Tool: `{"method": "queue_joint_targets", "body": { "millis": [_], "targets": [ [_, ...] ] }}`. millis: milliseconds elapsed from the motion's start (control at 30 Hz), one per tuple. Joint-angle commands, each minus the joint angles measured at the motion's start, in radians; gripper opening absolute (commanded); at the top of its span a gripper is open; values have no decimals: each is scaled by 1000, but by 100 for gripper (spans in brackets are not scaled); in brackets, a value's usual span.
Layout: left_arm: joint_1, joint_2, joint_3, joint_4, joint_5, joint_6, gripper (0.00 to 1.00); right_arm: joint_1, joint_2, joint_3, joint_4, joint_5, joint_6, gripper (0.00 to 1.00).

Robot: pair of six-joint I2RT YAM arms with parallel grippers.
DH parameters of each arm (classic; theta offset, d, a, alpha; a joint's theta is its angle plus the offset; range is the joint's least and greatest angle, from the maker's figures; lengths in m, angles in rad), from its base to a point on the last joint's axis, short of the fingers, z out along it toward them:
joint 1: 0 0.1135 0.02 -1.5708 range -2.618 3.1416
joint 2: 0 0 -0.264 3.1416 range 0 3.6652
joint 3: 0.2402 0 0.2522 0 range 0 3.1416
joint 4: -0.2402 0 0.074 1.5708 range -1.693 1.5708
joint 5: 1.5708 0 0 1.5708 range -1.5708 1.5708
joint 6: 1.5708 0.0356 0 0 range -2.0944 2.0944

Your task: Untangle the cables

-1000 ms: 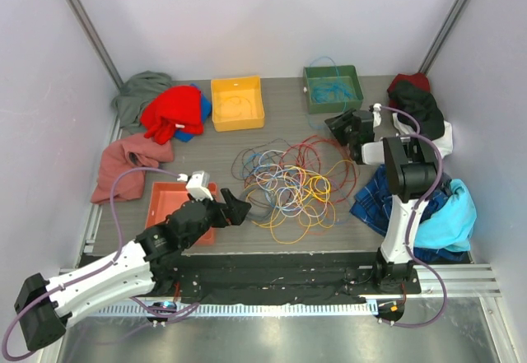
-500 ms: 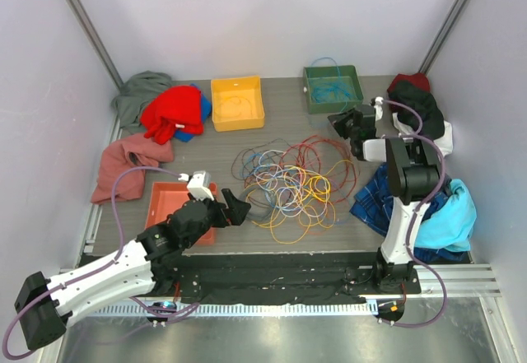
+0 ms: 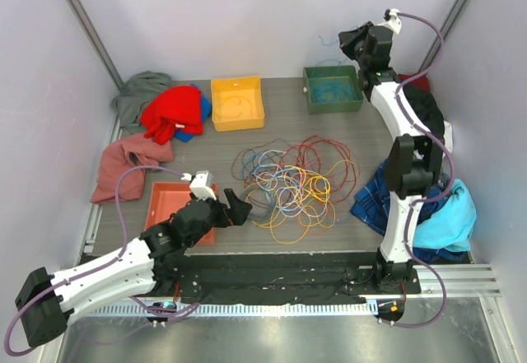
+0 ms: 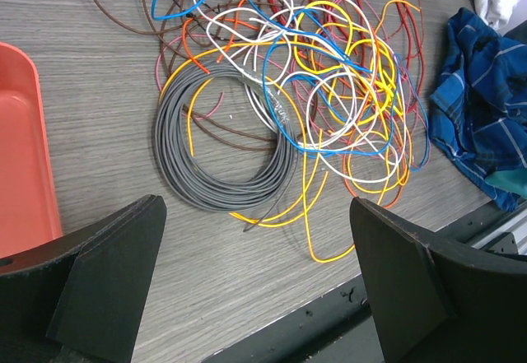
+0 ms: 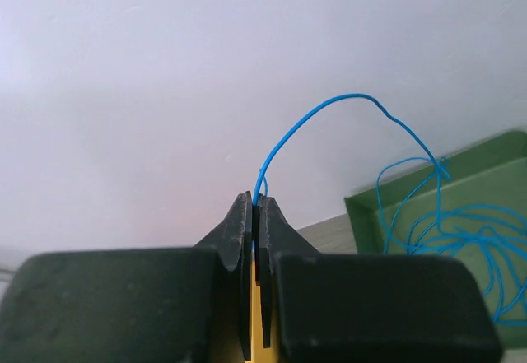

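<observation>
A tangle of cables (image 3: 290, 180) in red, orange, yellow, blue, white and grey lies mid-table. In the left wrist view a grey coil (image 4: 216, 151) lies at its near left. My left gripper (image 3: 235, 209) is open and empty, just left of the tangle. My right gripper (image 3: 352, 42) is raised high at the back, above the green bin (image 3: 333, 88). It is shut on a thin blue cable (image 5: 329, 120), which arcs from the jaws down into the blue cables in the green bin (image 5: 494, 215).
A yellow bin (image 3: 237, 102) stands at the back and an orange tray (image 3: 169, 208) by my left arm. Cloth garments lie at the back left (image 3: 169, 112) and along the right side (image 3: 428, 207). Walls close in on three sides.
My right arm rose from table level beside the tangle to high above the green bin, carrying the blue cable. My left arm has barely moved.
</observation>
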Motion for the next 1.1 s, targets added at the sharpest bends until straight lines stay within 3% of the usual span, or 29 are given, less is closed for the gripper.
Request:
{"method": "queue_joint_targets", "body": {
  "millis": [0,433,500,533,633,800,967,1067],
  "targets": [
    [1,8,34,57,-29,18,100,1,189,190,-222,58,-88,1],
    [1,71,55,66,-37,47,100,7,351,249,-250,107,-151,2],
    [1,74,58,66,-37,49,100,9,363,289,-299,121,-165,17],
    [3,76,58,63,-37,49,100,9,358,290,-311,127,-172,34],
    [1,73,58,66,-32,47,100,24,320,263,-317,167,-188,48],
    [1,68,55,75,-17,35,100,58,237,295,-406,213,-246,52],
    [1,69,57,72,5,14,100,62,263,422,-668,198,-263,52],
    [1,69,58,66,28,-2,100,69,227,376,-718,228,-298,52]
  ]
}}
